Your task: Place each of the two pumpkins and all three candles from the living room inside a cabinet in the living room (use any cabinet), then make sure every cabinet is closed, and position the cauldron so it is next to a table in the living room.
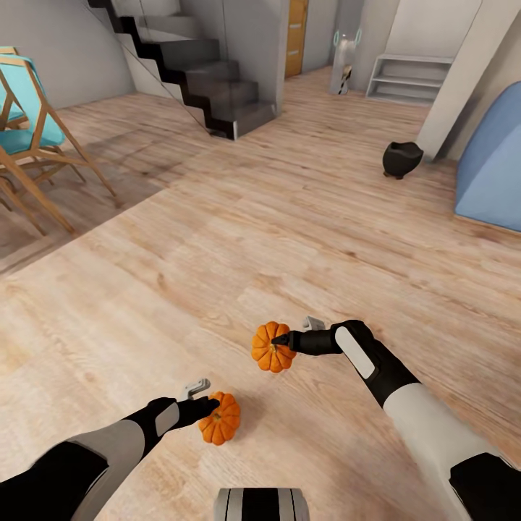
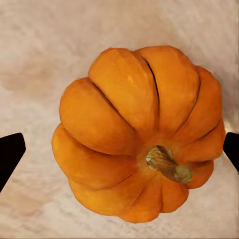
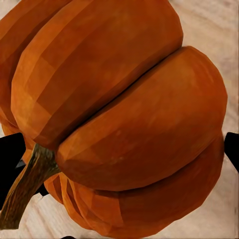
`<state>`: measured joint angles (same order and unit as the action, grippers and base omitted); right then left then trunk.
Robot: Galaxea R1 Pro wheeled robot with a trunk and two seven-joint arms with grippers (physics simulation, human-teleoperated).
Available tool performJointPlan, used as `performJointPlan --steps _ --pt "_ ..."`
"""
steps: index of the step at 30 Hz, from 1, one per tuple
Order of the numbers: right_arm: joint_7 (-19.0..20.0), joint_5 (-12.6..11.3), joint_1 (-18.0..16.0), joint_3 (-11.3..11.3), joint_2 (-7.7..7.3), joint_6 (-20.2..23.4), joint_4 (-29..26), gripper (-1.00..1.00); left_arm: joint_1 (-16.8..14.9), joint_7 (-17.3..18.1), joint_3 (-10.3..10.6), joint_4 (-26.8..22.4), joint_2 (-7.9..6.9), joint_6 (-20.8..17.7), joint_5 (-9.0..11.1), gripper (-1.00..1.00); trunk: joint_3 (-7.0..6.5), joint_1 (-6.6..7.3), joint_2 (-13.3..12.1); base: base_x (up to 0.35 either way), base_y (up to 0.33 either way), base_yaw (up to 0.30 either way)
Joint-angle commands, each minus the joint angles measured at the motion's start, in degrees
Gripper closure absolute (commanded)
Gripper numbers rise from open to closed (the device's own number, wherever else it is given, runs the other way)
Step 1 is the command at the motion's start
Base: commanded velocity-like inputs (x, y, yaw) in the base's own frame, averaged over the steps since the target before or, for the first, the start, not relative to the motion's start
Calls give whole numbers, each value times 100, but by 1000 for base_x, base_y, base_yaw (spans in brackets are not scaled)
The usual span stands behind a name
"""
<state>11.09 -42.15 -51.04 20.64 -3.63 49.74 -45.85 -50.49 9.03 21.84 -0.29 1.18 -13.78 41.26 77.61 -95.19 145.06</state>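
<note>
- Head view: your left gripper (image 1: pixel 211 407) meets a ribbed, squat orange pumpkin (image 1: pixel 220 418) directly ahead of its fingertips. Your right gripper (image 1: pixel 278 339) meets the second orange pumpkin (image 1: pixel 272 347) the same way. Each arm is nearest its own pumpkin. Whether either pumpkin is lifted off the light wood plank floor (image 1: pixel 239 239) cannot be told here.
- Head view, room: the small matte black round-bellied cauldron (image 1: pixel 401 158) stands well apart, ahead and to the right, near a blue upholstered sofa end (image 1: pixel 492 174). A dark staircase (image 1: pixel 199 72) and a teal chair with a wooden frame (image 1: pixel 29 137) lie to the left. The cabinet is not identifiable from here.
- Left wrist view: both black fingertips (image 2: pixel 11 154) sit at the pumpkin's (image 2: pixel 137 134) flanks, spread about its full width. Contact cannot be confirmed (the stem axis points towards the camera, slightly tilted).
- Right wrist view: the second pumpkin (image 3: pixel 119 114) lies very close, between dark fingertips (image 3: pixel 10 159) spread to its width; its stem points sideways, so it lies tilted. Judge the grip as likely, not certain.
</note>
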Motion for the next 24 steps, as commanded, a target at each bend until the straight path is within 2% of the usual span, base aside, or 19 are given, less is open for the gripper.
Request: performJointPlan --steps 1,24 --pt "60 14 -3 10 -6 10 -3 100 -4 11 48 2 2 -20 58 -100 4 -2 2 209 -166 0" --pt "51 14 -3 2 -6 10 -3 100 -4 11 48 5 14 -20 50 -100 4 -2 2 11 -9 0"
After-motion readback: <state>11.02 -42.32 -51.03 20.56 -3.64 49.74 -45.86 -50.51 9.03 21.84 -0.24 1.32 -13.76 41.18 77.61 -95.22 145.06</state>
